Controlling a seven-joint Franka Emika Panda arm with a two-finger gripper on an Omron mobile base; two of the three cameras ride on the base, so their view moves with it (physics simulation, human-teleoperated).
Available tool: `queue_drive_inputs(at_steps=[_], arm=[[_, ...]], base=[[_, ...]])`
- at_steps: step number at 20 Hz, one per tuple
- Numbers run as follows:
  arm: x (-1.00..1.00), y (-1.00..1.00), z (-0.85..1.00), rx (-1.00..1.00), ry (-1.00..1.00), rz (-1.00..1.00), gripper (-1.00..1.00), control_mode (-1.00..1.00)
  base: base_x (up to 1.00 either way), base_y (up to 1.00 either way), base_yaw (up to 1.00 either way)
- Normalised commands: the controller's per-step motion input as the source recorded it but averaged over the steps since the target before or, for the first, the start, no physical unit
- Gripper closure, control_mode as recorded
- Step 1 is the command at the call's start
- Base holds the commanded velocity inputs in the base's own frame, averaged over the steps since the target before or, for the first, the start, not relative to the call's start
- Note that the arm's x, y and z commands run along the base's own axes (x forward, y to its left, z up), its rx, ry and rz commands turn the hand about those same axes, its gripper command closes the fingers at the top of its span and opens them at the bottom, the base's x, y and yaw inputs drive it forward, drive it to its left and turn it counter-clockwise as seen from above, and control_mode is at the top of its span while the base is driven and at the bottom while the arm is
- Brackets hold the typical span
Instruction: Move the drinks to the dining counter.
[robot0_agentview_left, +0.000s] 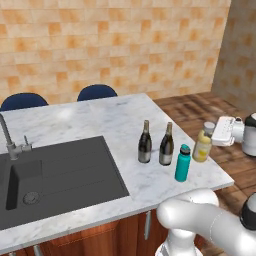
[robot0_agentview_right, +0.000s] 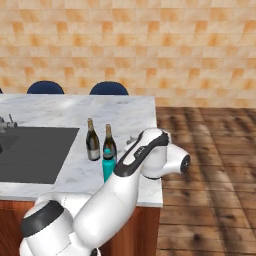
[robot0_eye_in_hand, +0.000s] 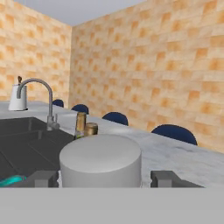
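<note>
Near the right front corner of the dining counter (robot0_agentview_left: 100, 117) stands the yellow drink (robot0_agentview_left: 202, 147) with its white cap (robot0_eye_in_hand: 100, 159). My gripper (robot0_agentview_left: 212, 134) reaches in level from the right and is open around the cap, with one fingertip (robot0_eye_in_hand: 164, 178) on each side. The teal bottle (robot0_agentview_left: 183, 163) with a dark cap stands just left of it, nearer the front edge. Two dark wine bottles (robot0_agentview_left: 145, 143) (robot0_agentview_left: 166, 146) stand upright side by side further left. From the right base view, my arm covers the yellow bottle; the teal one (robot0_agentview_right: 107, 167) shows beside it.
A black inset sink (robot0_agentview_left: 55, 172) with a thin metal tap (robot0_agentview_left: 7, 135) takes up the counter's left half. Four blue chairs (robot0_agentview_left: 96, 92) stand behind the far edge. Wooden floor (robot0_agentview_left: 200, 107) lies to the right. A white jug-like thing (robot0_eye_in_hand: 18, 98) sits beyond the tap.
</note>
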Motion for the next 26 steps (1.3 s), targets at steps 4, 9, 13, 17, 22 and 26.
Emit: queue_drive_inputs(at_steps=[4,9,13,17,22,26], arm=[[0.36,0.00,-0.26,0.03,0.00,0.00,1.00,-1.00],[0.20,-0.04,-0.31,0.00,0.00,0.00,1.00,-1.00],[0.15,-0.01,-0.31,0.00,0.00,0.00,1.00,-1.00],[0.22,0.00,-0.22,0.00,0.00,0.00,1.00,-1.00],[0.18,0.00,-0.22,0.00,0.00,0.00,1.00,-1.00],[0.08,0.00,-0.30,0.00,0.00,0.00,1.00,-1.00]], base=[[0.00,0.00,0.00],[0.00,0.00,0.00],[0.00,0.00,0.00],[0.00,0.00,0.00],[0.00,0.00,0.00],[0.00,0.00,0.00]])
